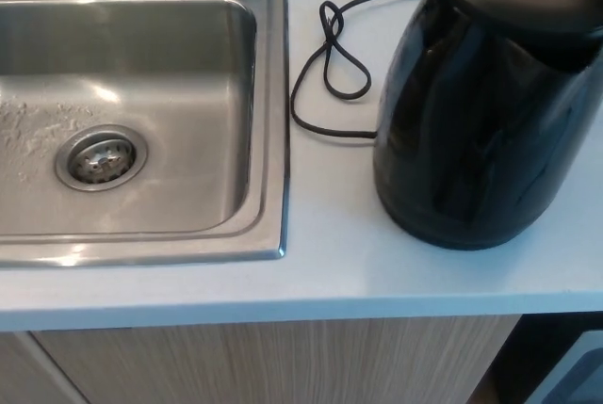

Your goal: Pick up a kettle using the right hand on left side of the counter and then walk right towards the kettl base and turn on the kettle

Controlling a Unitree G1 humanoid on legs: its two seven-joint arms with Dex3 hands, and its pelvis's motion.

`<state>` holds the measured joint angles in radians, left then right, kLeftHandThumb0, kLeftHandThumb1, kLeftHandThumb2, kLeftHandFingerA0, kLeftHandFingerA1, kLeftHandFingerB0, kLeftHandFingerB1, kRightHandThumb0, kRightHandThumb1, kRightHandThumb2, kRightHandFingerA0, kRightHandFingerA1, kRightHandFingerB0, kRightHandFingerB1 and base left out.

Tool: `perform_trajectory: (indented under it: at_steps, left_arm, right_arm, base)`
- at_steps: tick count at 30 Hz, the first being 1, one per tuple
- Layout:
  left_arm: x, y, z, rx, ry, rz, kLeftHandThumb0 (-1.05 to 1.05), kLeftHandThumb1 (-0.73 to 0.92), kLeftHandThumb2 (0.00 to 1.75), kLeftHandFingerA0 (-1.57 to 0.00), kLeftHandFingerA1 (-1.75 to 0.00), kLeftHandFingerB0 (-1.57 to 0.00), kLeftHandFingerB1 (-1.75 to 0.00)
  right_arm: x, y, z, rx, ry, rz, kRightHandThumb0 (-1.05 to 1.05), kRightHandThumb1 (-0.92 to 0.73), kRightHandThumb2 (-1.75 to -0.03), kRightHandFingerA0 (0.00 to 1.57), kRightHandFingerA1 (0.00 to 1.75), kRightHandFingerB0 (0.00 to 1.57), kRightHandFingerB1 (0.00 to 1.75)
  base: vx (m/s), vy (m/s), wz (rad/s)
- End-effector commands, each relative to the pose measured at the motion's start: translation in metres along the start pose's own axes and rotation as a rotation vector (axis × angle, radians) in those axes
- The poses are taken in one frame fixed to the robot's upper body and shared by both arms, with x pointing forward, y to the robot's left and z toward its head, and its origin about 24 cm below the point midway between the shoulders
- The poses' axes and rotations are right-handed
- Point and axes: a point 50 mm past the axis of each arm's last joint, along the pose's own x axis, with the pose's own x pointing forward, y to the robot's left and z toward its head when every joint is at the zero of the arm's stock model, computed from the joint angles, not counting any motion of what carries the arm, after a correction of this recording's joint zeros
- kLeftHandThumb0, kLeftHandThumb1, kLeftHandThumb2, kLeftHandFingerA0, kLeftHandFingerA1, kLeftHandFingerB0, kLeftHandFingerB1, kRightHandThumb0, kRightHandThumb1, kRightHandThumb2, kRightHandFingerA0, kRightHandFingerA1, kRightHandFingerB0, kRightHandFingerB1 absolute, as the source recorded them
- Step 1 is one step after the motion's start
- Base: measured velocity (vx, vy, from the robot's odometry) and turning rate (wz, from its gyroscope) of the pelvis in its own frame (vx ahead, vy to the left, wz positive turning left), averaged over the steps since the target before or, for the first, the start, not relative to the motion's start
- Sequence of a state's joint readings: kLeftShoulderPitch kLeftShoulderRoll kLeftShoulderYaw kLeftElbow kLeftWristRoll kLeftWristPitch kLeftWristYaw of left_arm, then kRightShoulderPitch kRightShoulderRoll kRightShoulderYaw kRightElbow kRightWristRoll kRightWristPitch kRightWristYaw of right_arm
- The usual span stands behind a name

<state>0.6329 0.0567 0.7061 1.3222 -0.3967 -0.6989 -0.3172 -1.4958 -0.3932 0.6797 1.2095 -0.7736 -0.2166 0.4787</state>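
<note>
Robot body, head view: no part of the robot shows in the frame. The left hand is not in view and the right hand is not in view; neither forearm enters from either edge. Colours, housing shapes, cables, screws and markings of the body therefore cannot be told.

Soft, even light is falling from above, leaving the white counter (339,263) bright and nearly shadowless. Pale glare is shining on the steel sink (268,93) basin and rim, and faint streaky reflections are showing on the glossy black kettle (471,121). The whole picture is looking slightly soft and grainy.
</note>
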Motion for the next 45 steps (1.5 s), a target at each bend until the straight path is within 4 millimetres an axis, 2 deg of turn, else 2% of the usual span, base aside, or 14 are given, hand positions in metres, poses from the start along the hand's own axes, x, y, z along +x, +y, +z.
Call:
perform_trajectory:
  at_steps: [1, 12, 18, 19, 24, 27, 31, 32, 33, 39, 41, 42, 43, 45]
  left_arm:
    - [0.007, 0.005, 0.004, 0.130, 0.060, 0.007, -0.34, 0.54, 0.58, -0.90, -0.80, -1.00, -0.73]
    - [0.003, 0.006, 0.006, 0.080, 0.009, 0.010, -0.24, 0.50, 0.62, -0.91, -0.82, -0.98, -0.78]
    - [0.001, 0.005, 0.006, 0.040, -0.027, 0.018, -0.12, 0.48, 0.71, -0.97, -0.93, -1.02, -0.81]
    - [0.000, 0.005, 0.006, 0.070, -0.037, 0.022, -0.19, 0.52, 0.65, -0.96, -0.96, -0.97, -0.79]
    - [0.000, 0.003, 0.008, 0.124, -0.053, 0.027, -0.19, 0.52, 0.65, -0.96, -0.96, -0.97, -0.79]
    - [-0.014, 0.006, 0.008, 0.103, -0.154, 0.014, -0.03, 0.43, 1.02, -1.05, -1.24, -1.01, -1.04]
    - [-0.016, 0.006, 0.009, 0.099, -0.165, 0.017, -0.03, 0.43, 1.02, -1.05, -1.24, -1.01, -1.04]
    - [-0.015, 0.009, 0.010, 0.084, -0.166, 0.010, -0.08, 0.45, 1.00, -1.06, -1.18, -1.05, -1.05]
    - [-0.013, 0.008, 0.013, 0.059, -0.184, 0.013, -0.11, 0.39, 0.93, -1.07, -1.15, -1.07, -1.00]
    - [-0.008, 0.009, 0.014, 0.103, -0.148, 0.029, -0.09, 0.45, 0.84, -0.97, -1.19, -1.03, -0.98]
    - [0.011, 0.016, 0.014, 0.087, 0.026, 0.096, -0.14, 0.56, 0.68, -0.96, -1.04, -0.99, -0.85]
    - [0.010, 0.017, 0.014, 0.072, 0.020, 0.095, -0.12, 0.54, 0.69, -0.96, -1.04, -1.01, -0.90]
    - [0.011, 0.017, 0.015, 0.078, 0.017, 0.102, -0.05, 0.50, 0.76, -1.00, -0.99, -1.04, -0.85]
    - [0.011, 0.018, 0.016, 0.096, 0.016, 0.111, -0.05, 0.50, 0.76, -1.00, -0.99, -1.04, -0.85]
  right_arm:
    - [0.008, -0.004, 0.038, -0.004, -0.122, -0.022, -0.76, -0.85, -0.65, 0.52, 0.81, 0.41, 0.42]
    - [0.003, -0.030, 0.063, 0.066, -0.220, -0.102, -0.72, -0.84, -0.65, 0.56, 0.72, 0.48, 0.47]
    - [0.001, -0.033, 0.050, -0.024, -0.147, -0.117, -0.70, -0.81, -0.64, 0.57, 0.64, 0.53, 0.45]
    - [-0.001, -0.034, 0.044, -0.083, -0.114, -0.124, -0.70, -0.80, -0.64, 0.61, 0.81, 0.52, 0.51]
    - [-0.003, -0.036, 0.036, -0.141, -0.084, -0.133, -0.70, -0.80, -0.64, 0.61, 0.81, 0.52, 0.51]
    - [-0.005, -0.033, 0.016, -0.234, 0.009, -0.126, -0.60, -0.75, -0.62, 0.69, 0.93, 0.60, 0.64]
    - [-0.006, -0.033, 0.014, -0.247, 0.019, -0.130, -0.60, -0.75, -0.62, 0.69, 0.93, 0.60, 0.64]
    - [-0.010, -0.041, 0.009, -0.316, 0.059, -0.124, -0.53, -0.75, -0.62, 0.68, 1.13, 0.64, 0.83]
    - [-0.012, -0.046, 0.010, -0.324, 0.068, -0.135, -0.52, -0.74, -0.61, 0.65, 0.98, 0.60, 0.63]
    - [-0.014, -0.056, 0.019, -0.356, 0.039, -0.186, -0.56, -0.75, -0.62, 0.66, 0.92, 0.59, 0.66]
    - [-0.016, -0.069, 0.045, -0.289, -0.082, -0.269, -0.54, -0.73, -0.62, 0.64, 0.89, 0.59, 0.60]
    - [-0.016, -0.070, 0.048, -0.280, -0.100, -0.283, -0.55, -0.73, -0.62, 0.69, 1.16, 0.64, 0.80]
    - [-0.016, -0.072, 0.054, -0.277, -0.115, -0.295, -0.55, -0.74, -0.62, 0.61, 0.94, 0.55, 0.63]
    - [-0.017, -0.075, 0.060, -0.279, -0.125, -0.303, -0.55, -0.74, -0.62, 0.61, 0.94, 0.55, 0.63]
  base:
    - [0.00, 0.000, 0.00]
    - [0.00, 0.000, 0.00]
    - [0.00, 0.000, 0.00]
    - [0.00, 0.000, 0.00]
    - [0.00, 0.000, 0.00]
    - [0.00, 0.000, 0.00]
    - [0.00, 0.000, 0.00]
    - [0.00, 0.000, 0.00]
    - [0.00, 0.000, 0.00]
    - [0.00, 0.000, 0.00]
    - [0.00, 0.000, 0.00]
    - [0.00, 0.000, 0.00]
    - [0.00, 0.000, 0.00]
    - [0.00, 0.000, 0.00]
